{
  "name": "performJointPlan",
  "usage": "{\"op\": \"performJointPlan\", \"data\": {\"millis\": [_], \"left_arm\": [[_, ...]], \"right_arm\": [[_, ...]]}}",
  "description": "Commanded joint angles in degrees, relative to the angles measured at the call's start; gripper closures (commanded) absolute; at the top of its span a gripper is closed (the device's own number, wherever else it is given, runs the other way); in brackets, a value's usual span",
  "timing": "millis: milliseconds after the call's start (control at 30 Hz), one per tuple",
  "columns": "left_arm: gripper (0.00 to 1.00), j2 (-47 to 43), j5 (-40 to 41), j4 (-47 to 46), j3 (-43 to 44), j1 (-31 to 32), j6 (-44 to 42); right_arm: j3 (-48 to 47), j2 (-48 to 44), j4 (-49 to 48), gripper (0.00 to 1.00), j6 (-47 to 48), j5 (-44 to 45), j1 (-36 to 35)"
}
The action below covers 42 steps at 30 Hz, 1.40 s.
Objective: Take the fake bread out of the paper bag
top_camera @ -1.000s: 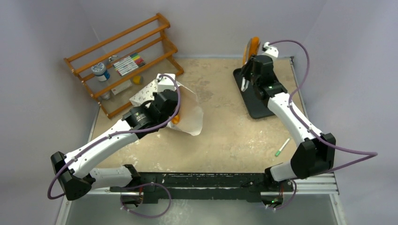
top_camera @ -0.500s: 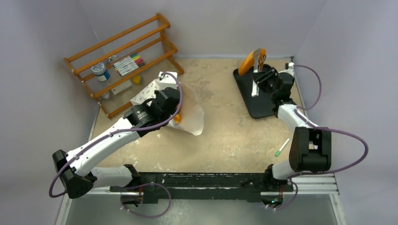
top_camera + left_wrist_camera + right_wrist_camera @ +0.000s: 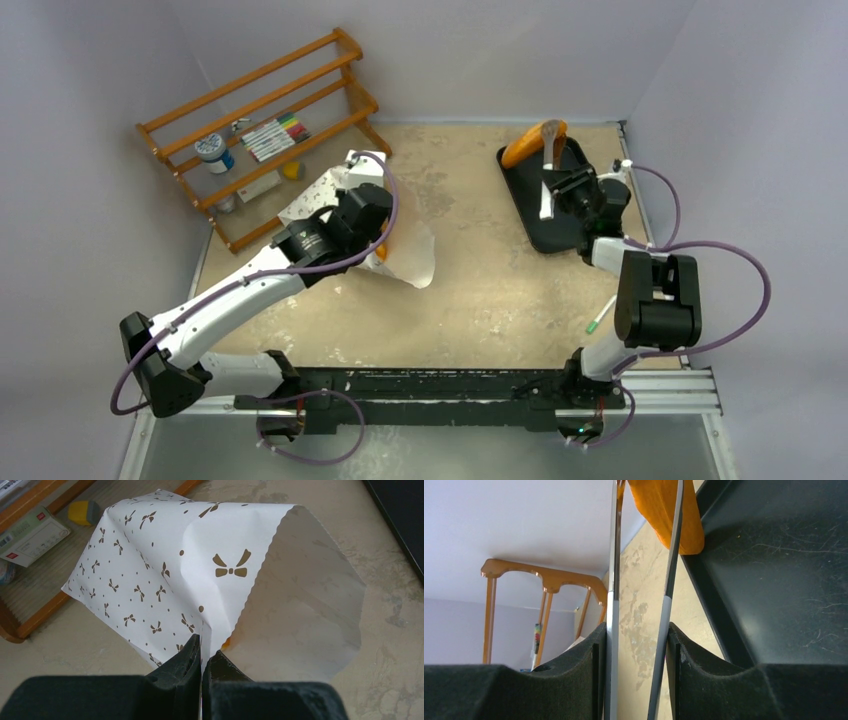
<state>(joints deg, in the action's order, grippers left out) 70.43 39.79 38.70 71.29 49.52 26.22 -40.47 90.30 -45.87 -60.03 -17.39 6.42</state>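
In the upper left of the overhead view a wooden rack [image 3: 262, 130] stands on the desk [image 3: 480, 280], with a small jar, a row of markers and a few small items on its shelves.

Just right of the rack, left of centre, lies the paper bag [image 3: 415, 255]. It is off-white with dark bow-like marks, and its mouth opens toward the right. The left pincer [image 3: 202, 656] is pressed together on the bag's scalloped upper edge, with the paper caught between the two black fingers [image 3: 182, 662]. Just inside the mouth, beside the fingers, a small orange sliver [image 3: 226, 641] shows; what it is cannot be told.

In the upper right of the overhead view a black tray [image 3: 550, 235] lies on the desk. The right pincer [image 3: 636, 642] sits above it, squeezing a pair of metal tongs [image 3: 613, 555] between its pads. The tong tips pinch the fake bread [image 3: 520, 150], an orange crescent at the tray's far end, over its rim and well apart from the bag. Whether the bread touches the tray cannot be told.

At the lower right, beside the right arm, a green pen [image 3: 601, 314] lies on the desk.
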Motion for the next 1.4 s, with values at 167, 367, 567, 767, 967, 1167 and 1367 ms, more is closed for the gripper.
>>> {"op": "performJointPlan", "data": {"millis": [167,367,567,767,967,1167,1367], "left_arm": [[1.0,1.4,0.9,-1.9,4.1,-0.2,-1.5],[1.0,1.7,1.3,-1.7,4.6,-0.2,-1.6],[1.0,1.6,1.3,-1.4,4.1,-0.2,-1.5],[1.0,1.1,1.3,-1.7,3.6,-0.2,-1.2],[1.0,0.7,1.1,-2.1,3.0,-0.2,-1.0],[1.0,0.4,0.7,-2.4,2.8,-0.2,-1.0],[1.0,0.5,0.6,-2.5,2.7,-0.2,-1.1]], "right_arm": [[0.5,4.1,-8.1,1.0,0.6,-2.6,3.9],[-0.3,6.8,-7.2,0.88,2.2,-2.5,5.1],[-1.2,7.8,-4.2,0.7,3.1,-1.6,5.4],[-2.2,7.7,1.0,0.65,4.4,0.9,5.4],[-4.6,7.8,7.2,0.57,6.2,3.3,5.5],[-5.9,8.5,10.3,0.53,6.9,4.3,5.5],[-5.9,8.0,12.8,0.51,7.7,6.1,5.5]]}}
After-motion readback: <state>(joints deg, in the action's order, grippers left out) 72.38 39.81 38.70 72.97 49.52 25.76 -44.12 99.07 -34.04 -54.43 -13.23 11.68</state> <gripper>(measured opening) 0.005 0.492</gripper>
